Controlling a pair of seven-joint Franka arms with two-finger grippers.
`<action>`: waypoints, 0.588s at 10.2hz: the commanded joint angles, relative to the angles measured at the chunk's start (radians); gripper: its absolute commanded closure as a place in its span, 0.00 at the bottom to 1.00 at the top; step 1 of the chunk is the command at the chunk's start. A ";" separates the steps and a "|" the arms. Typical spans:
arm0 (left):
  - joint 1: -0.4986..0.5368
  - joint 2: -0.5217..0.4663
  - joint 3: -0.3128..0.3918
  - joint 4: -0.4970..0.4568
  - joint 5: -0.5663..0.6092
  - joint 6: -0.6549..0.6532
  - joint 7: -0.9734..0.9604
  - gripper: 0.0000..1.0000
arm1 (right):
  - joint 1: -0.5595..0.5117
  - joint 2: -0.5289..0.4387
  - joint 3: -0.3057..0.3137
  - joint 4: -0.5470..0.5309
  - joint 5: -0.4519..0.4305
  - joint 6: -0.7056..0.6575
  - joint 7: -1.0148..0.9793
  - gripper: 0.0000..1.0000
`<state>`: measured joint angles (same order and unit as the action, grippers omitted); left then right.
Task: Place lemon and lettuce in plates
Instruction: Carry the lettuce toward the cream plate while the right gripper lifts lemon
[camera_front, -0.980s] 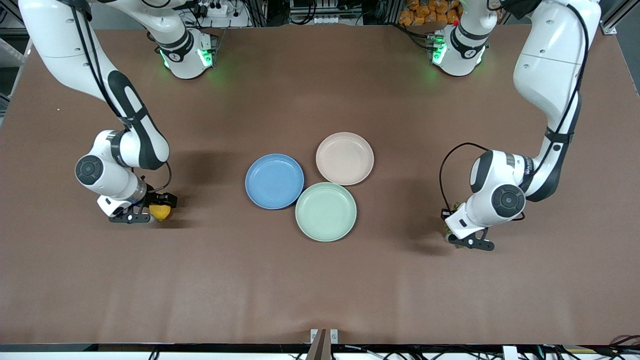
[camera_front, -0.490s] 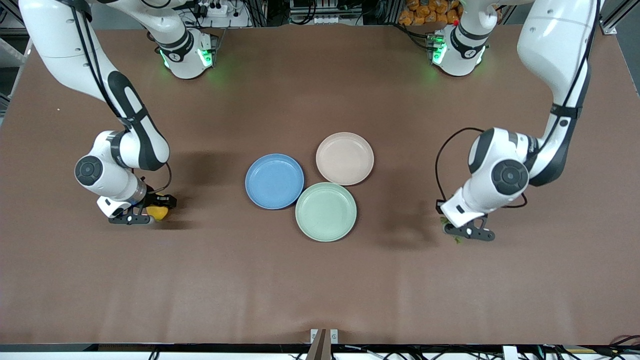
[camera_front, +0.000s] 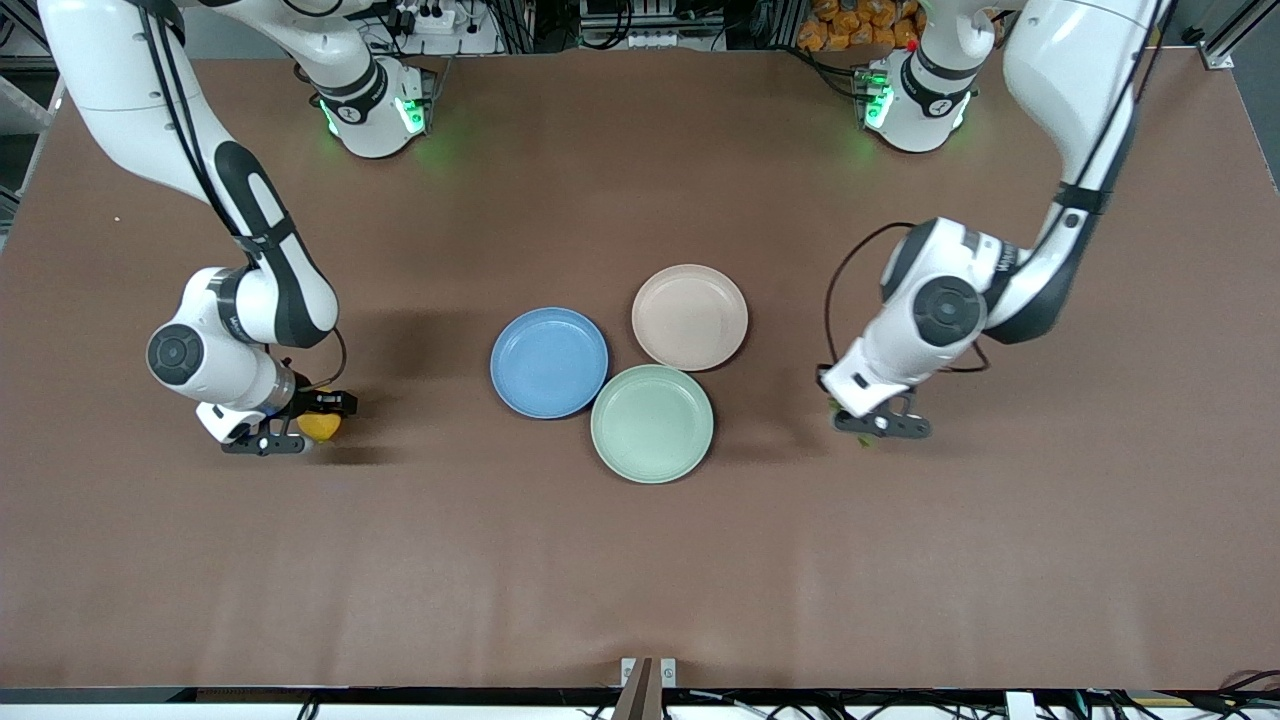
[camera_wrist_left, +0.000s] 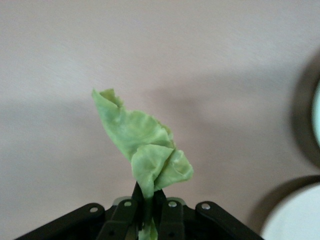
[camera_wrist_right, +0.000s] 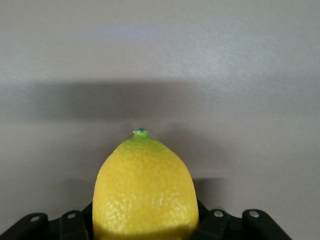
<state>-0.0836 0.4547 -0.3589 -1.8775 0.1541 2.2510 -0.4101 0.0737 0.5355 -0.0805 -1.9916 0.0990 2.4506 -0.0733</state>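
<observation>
Left gripper (camera_front: 880, 425) clamped on lettuce (camera_wrist_left: 142, 150), airborne at 3 o'clock of mint plate (camera_front: 652, 423). Right gripper (camera_front: 285, 432) clamped on lemon (camera_front: 320, 426), 9 o'clock of blue plate (camera_front: 549, 362).

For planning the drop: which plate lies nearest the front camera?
The mint-green plate; it shows lowest, below the blue plate and the beige-pink plate.

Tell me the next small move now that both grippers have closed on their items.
Probably carry on with the left gripper: shut on the lettuce, it hangs over bare table beside the pale pink plate, so bring it over that plate. The right gripper grips the lemon down near the table.
</observation>
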 joint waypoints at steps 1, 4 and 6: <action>-0.077 -0.018 -0.034 -0.032 0.013 0.002 -0.181 1.00 | 0.049 0.008 -0.001 0.049 0.036 -0.042 0.021 0.63; -0.183 0.008 -0.038 -0.034 0.012 -0.002 -0.359 1.00 | 0.113 0.000 0.007 0.068 0.036 -0.068 0.088 0.63; -0.247 0.028 -0.038 -0.031 0.012 -0.002 -0.445 1.00 | 0.155 -0.028 0.028 0.100 0.036 -0.157 0.160 0.63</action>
<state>-0.3010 0.4708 -0.3998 -1.9115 0.1541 2.2510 -0.7924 0.2061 0.5328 -0.0632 -1.9208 0.1181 2.3635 0.0416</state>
